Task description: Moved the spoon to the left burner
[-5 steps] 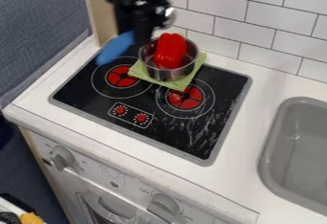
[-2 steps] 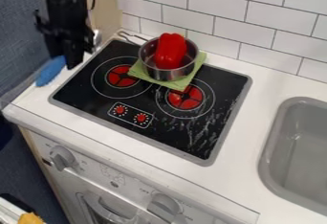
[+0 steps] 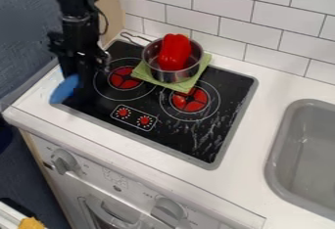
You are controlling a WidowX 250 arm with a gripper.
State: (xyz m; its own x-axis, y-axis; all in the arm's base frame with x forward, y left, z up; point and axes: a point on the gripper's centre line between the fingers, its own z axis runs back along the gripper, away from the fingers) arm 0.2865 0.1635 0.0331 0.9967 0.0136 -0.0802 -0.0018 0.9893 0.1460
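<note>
Pinching one blue spoon (image 3: 64, 89) between two fingers (image 3: 84, 78) near two burners (image 3: 126, 78), one pot (image 3: 171, 76), one pepper (image 3: 175, 52) inside.

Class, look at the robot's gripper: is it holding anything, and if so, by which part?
The gripper appears to hold the blue spoon. Which part it grips cannot be told, as the dark gripper hides it.

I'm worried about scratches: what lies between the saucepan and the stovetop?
The camera view shows a green cloth between the saucepan and the stovetop, its edges sticking out.
</note>
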